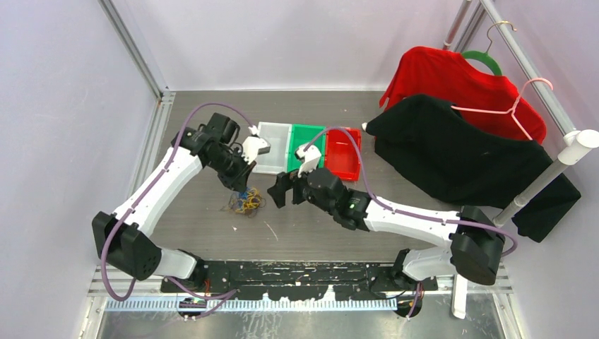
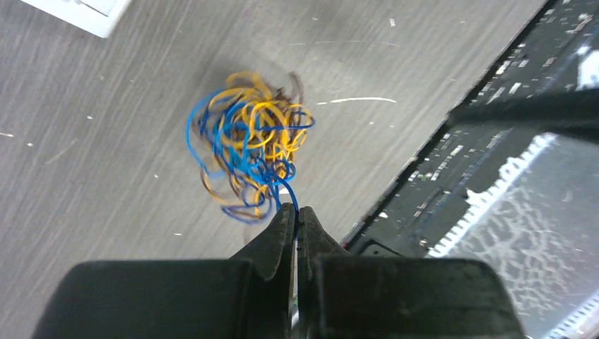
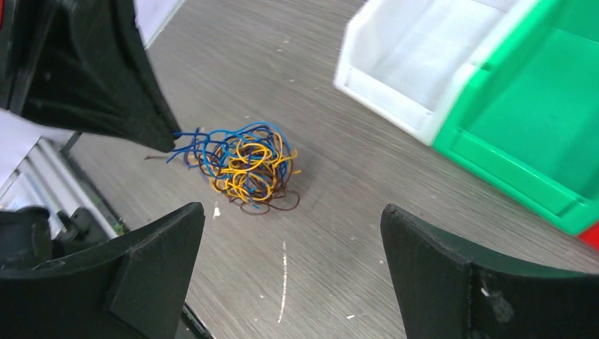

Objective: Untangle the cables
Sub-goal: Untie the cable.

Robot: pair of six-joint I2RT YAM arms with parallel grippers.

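The cables (image 1: 244, 203) are a small tangled ball of blue, orange-yellow and dark brown wires hanging above the grey table. In the left wrist view the ball (image 2: 247, 152) hangs just beyond my left gripper (image 2: 295, 210), which is shut on a blue strand at its tip. My left gripper (image 1: 240, 185) is right above the ball. My right gripper (image 1: 282, 191) is open and empty, just right of the tangle. In the right wrist view its fingertips (image 3: 194, 208) stand wide apart, with the ball (image 3: 244, 166) ahead on the left and the left gripper's tip (image 3: 166, 141) touching the blue strands.
A white bin (image 1: 274, 145), a green bin (image 1: 305, 148) and a red bin (image 1: 343, 152) stand side by side behind the grippers. A black shirt (image 1: 452, 152) and a red shirt (image 1: 459, 85) on hangers lie at the right by a rack pole (image 1: 558, 166).
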